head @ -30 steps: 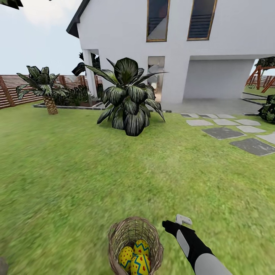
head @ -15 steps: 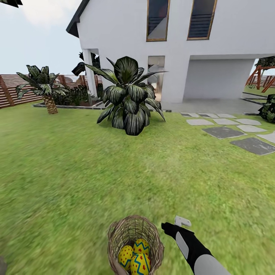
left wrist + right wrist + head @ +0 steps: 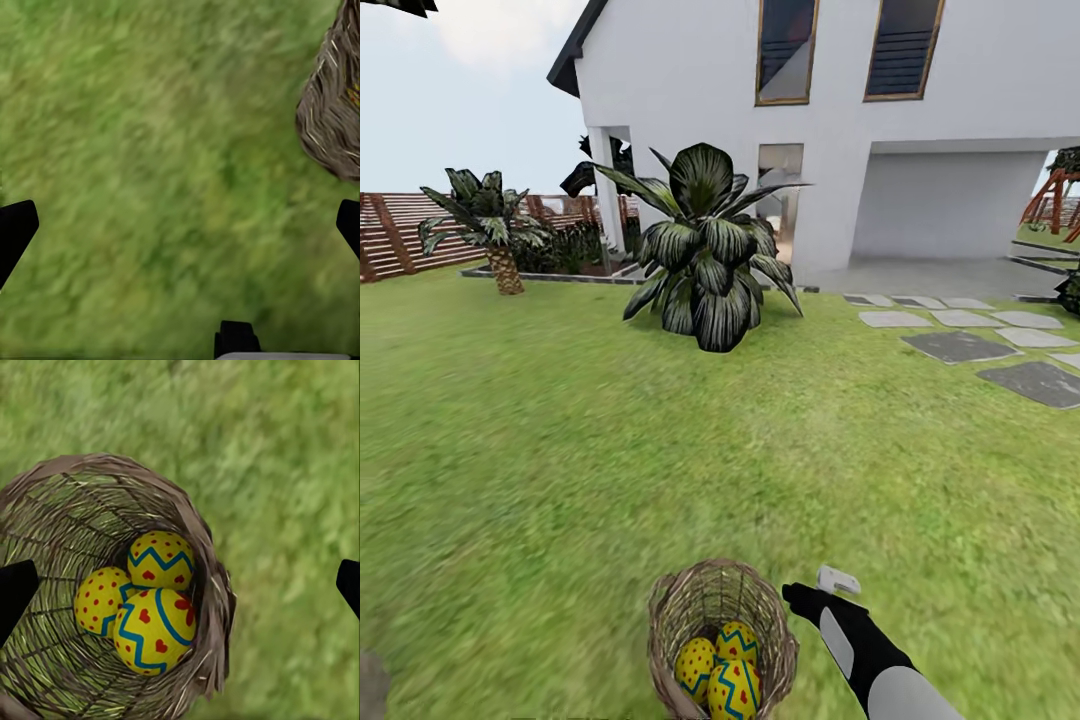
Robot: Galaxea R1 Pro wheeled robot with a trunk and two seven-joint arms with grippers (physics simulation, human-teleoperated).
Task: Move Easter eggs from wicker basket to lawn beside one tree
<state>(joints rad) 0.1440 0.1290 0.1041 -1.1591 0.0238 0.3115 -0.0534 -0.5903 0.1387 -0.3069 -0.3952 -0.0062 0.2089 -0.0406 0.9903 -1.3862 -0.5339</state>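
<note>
Only your camera has swung a little; basket and arm sit as before. Your right tool [image 3: 838, 578], spread wide, sits low in the frame just right of the wicker basket [image 3: 690, 600]; three Easter eggs [image 3: 146, 600] lie inside, nearest that arm.

Wicker basket [image 3: 722, 640] bottom cut off by head view edge. Basket only sliver in left wrist view. Right gripper [image 3: 838, 578] fingers too small to tell.
</note>
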